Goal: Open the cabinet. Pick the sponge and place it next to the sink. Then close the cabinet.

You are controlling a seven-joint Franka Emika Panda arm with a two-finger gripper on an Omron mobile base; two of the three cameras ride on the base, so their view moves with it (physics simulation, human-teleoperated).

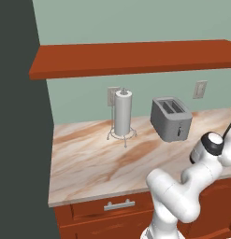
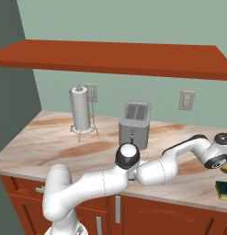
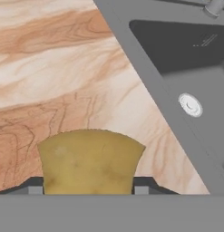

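We see the sponge [image 3: 89, 161], a yellowish soft block, sitting between the two dark fingertips of the gripper [image 3: 88, 189] at the bottom of the hand view, and the jaws are closed in against its sides, so we read it as held. Below it lies the marble counter [image 3: 50, 81], and just beside it, to the right in that view, runs the grey rim of the sink [image 3: 149, 77], with its round drain [image 3: 190, 104] in the basin. From the right base view we find the sponge at the far right edge [image 2: 223, 189], low over the counter, with the arm's wrist just above it. The shelf [image 1: 131, 57] hangs as a long red-brown slab over the counter. Under it we see a paper towel roll [image 1: 123, 112] upright in its wire stand and a grey toaster [image 1: 171, 118] near it, both well apart from the sponge. A drawer front with a silver bar handle [image 1: 119, 204] sits below the counter edge
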